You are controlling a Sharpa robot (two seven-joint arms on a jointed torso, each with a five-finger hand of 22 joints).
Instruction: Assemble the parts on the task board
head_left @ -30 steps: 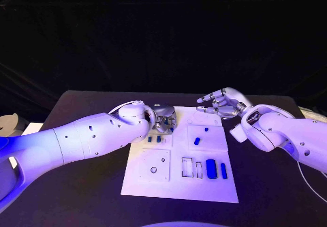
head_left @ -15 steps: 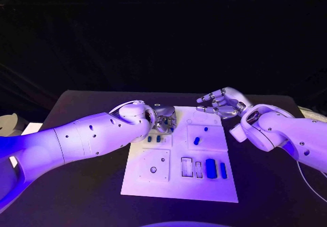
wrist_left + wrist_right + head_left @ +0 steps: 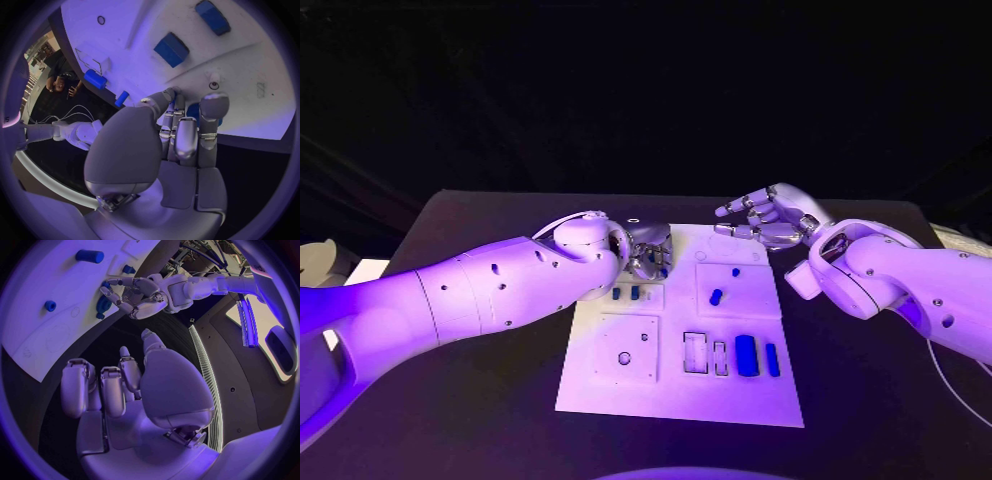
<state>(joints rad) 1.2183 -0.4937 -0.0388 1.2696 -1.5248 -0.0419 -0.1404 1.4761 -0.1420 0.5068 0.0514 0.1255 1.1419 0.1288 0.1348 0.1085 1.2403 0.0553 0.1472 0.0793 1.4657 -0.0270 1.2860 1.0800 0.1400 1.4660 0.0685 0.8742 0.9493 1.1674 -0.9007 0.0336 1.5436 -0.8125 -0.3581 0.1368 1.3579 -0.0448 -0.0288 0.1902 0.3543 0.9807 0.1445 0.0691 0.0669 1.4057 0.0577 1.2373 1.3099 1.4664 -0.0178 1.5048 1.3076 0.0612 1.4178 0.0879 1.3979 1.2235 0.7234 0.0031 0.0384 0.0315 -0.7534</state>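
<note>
The white task board (image 3: pixel 678 395) lies mid-table. My left hand (image 3: pixel 643 250) (image 3: pixel 181 130) is at the board's far left corner, fingers curled down around a blue part (image 3: pixel 192 111) (image 3: pixel 102 304) whose shape is mostly hidden. My right hand (image 3: pixel 769 222) (image 3: pixel 119 385) hovers over the board's far right edge, fingers apart and holding nothing. Loose blue parts lie on the board: two small ones (image 3: pixel 626 294) just near of the left hand, two (image 3: pixel 715 297) in the right middle panel, and a thick one (image 3: pixel 746 356) beside a thin one (image 3: pixel 773 360) at the near right.
Two rectangular slots (image 3: pixel 694 352) sit left of the thick part. A square panel with a small hole (image 3: pixel 626 350) occupies the near left of the board. Black table (image 3: pixel 473 400) surrounds the board on all sides.
</note>
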